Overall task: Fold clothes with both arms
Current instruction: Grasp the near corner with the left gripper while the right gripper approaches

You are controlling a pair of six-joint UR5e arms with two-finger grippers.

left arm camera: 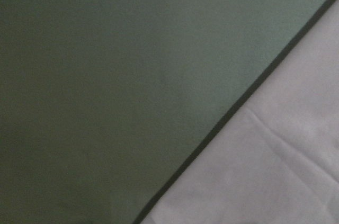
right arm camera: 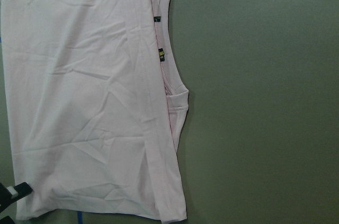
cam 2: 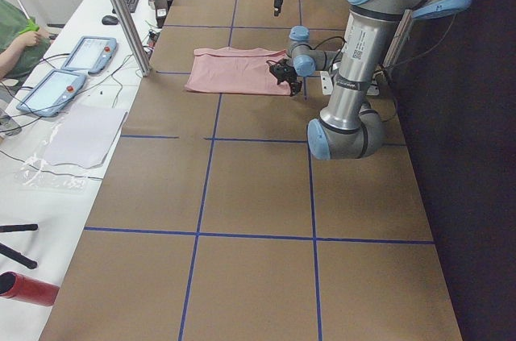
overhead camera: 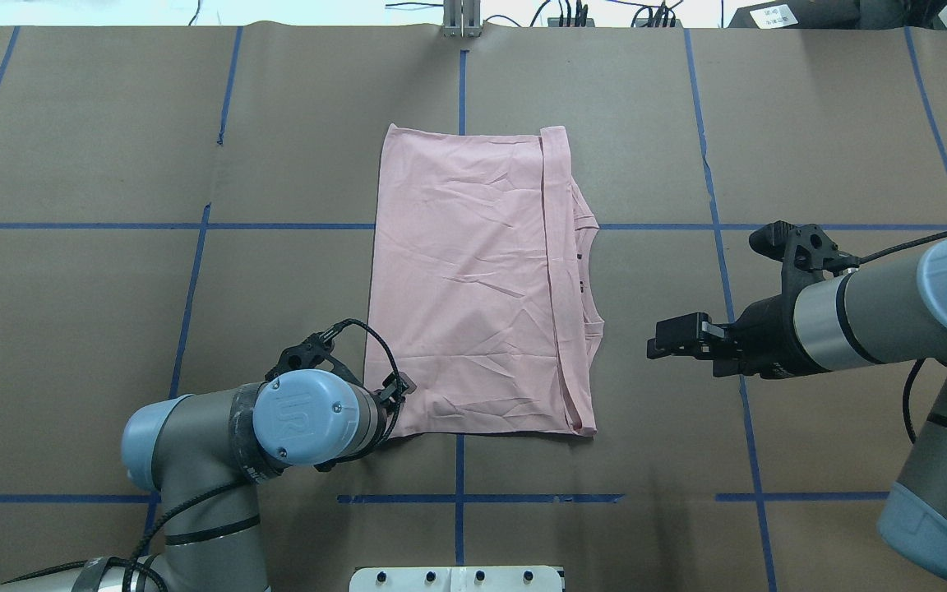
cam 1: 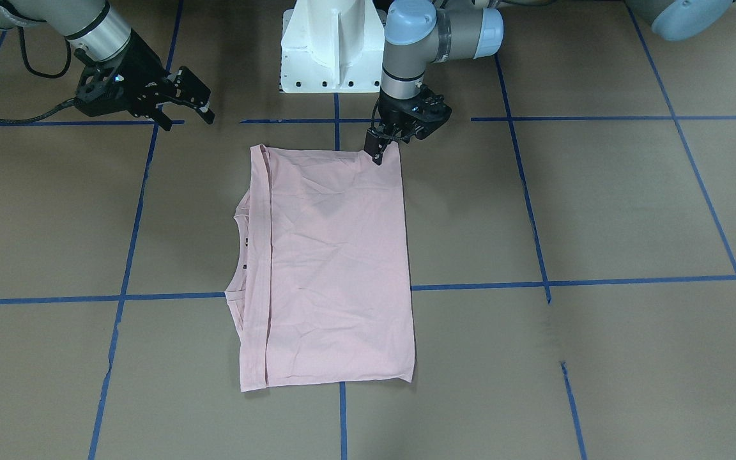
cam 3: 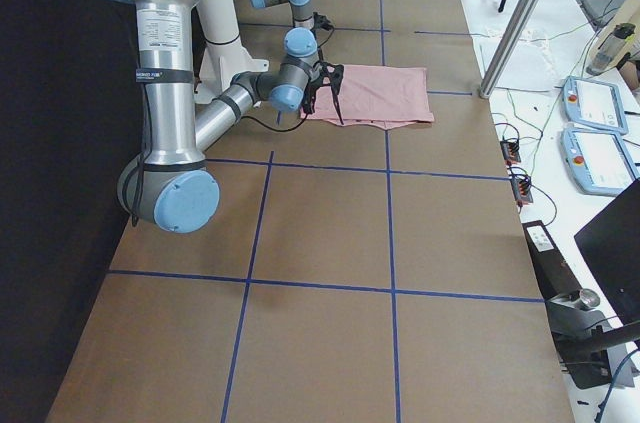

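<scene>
- The left arm [overhead camera: 309,415], silver-grey tube with light blue joint caps, reaches in from the overhead view's lower left, bent low over the brown paper-covered counter [overhead camera: 71,329].
- Its black two-finger left pincer [cam 1: 377,154] points down onto the corner of the shirt nearest the robot. The tips touch the cloth edge, but they do not pinch it yet.
- A pale pink cotton T-shirt [overhead camera: 473,279] lies flat mid-counter, folded into a creased rectangle across the blue tape lines [overhead camera: 276,225].
- Along the shirt's right edge, the neckline and under layers peek out, with two small black tags [right arm camera: 160,54] there.
- The white pedestal base [overhead camera: 457,580] sits at the counter's near edge.
- The right arm [overhead camera: 868,316] stretches in from the right, with the right pincer [cam 1: 189,121] off the shirt, fingers apart and holding nothing.
</scene>
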